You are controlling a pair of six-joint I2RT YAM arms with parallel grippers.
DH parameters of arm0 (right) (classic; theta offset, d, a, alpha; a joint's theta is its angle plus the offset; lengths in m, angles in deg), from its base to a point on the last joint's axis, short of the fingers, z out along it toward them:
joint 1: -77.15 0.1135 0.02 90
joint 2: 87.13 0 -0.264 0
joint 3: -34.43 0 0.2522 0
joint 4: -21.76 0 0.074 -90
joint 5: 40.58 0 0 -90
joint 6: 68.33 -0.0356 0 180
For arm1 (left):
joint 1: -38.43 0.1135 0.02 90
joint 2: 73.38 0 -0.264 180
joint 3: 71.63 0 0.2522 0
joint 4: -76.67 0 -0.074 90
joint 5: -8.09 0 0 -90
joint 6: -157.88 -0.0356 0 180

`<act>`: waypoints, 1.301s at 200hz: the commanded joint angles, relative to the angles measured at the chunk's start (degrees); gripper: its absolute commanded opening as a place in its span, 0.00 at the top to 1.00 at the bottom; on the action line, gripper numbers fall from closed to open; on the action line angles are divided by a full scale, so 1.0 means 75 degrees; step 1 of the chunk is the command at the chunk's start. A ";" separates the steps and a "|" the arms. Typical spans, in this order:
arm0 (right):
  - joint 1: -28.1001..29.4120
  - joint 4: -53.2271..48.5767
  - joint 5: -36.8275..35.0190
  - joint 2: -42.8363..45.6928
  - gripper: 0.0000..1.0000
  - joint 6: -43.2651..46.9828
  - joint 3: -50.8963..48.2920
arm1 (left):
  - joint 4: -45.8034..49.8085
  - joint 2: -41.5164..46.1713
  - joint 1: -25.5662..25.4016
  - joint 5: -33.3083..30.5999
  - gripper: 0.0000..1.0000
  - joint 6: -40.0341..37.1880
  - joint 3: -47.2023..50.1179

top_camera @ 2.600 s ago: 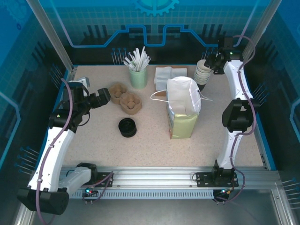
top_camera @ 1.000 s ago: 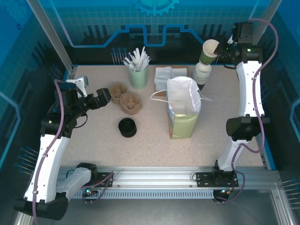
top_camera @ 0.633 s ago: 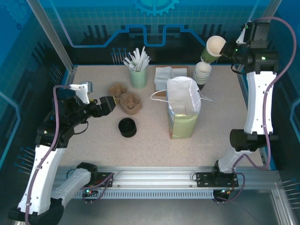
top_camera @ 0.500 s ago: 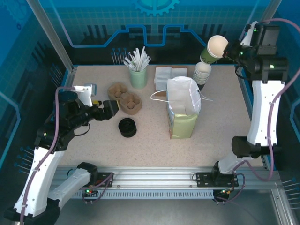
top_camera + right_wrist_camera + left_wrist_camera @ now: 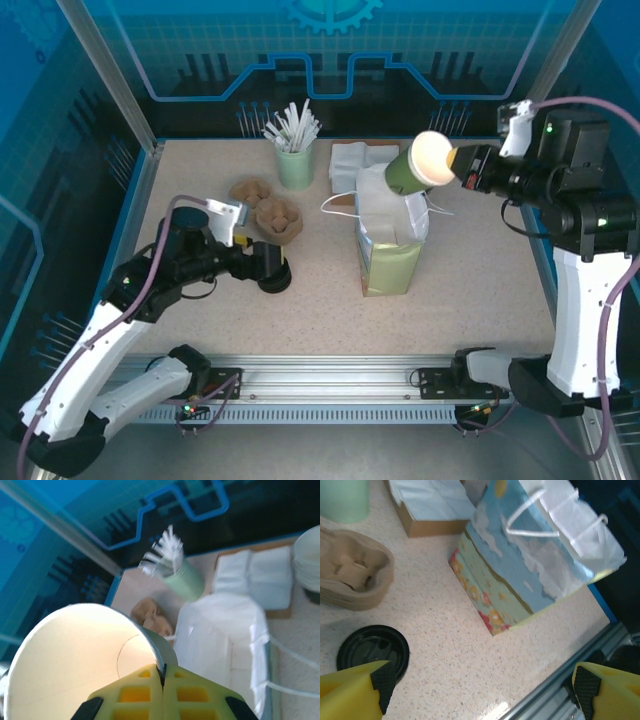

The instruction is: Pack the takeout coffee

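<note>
Starting at the near side: the left end effector (image 5: 258, 265) has been moving from beside the cardboard cup carriers (image 5: 265, 212) over toward the black lid (image 5: 272, 274), which is lying flat on the table (image 5: 320, 325), left of centre. In the left wrist view that end effector (image 5: 480, 685) is hanging wide apart with nothing in it, and the lid (image 5: 372, 652) is sitting just beside one finger, not between them. So it's lining up, not grabbing yet.

Mid-table, the paper bag (image 5: 385, 250) is standing upright with its mouth open and handles flopping out.

The big change is up in the air. The right end effector (image 5: 462, 166) has pulled the paper cup (image 5: 415, 172) off the far right corner and swung it in, so it's now hanging above the bag, tipped on its side with the white inside facing the camera. In the right wrist view the end effector (image 5: 162, 672) is pinching tight on the cup (image 5: 75, 655) at its rim.

Along the far edge, the green tumbler (image 5: 295, 162) of white sticks and the napkins (image 5: 350, 158) are just sitting there.

My read: cup and lid are both getting picked out now, but they're well apart, so the lid probably needs to go on before anything goes in the bag.
</note>
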 commanded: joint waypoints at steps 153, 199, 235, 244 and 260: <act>0.6695 0.3825 -0.3753 0.0347 1.00 -0.1675 -0.5984 | -0.0370 0.0284 -0.0005 -0.3078 0.01 0.1762 0.2230; 0.7240 0.4405 -0.4609 -0.0364 1.00 -0.1881 -0.6390 | -0.0594 0.0223 0.0098 -0.2969 0.01 0.1984 0.2586; 0.7179 0.4592 -0.5025 -0.0688 1.00 -0.1949 -0.6723 | -0.0760 0.0177 0.0115 -0.2855 0.02 0.2067 0.2755; 0.7132 0.4687 -0.5047 -0.0740 1.00 -0.1903 -0.6776 | -0.0778 0.0165 0.0118 -0.2846 0.01 0.2078 0.2787; 0.7041 0.4727 -0.5241 -0.0879 1.00 -0.1787 -0.6784 | -0.0786 0.0165 0.0123 -0.2860 0.02 0.2088 0.2839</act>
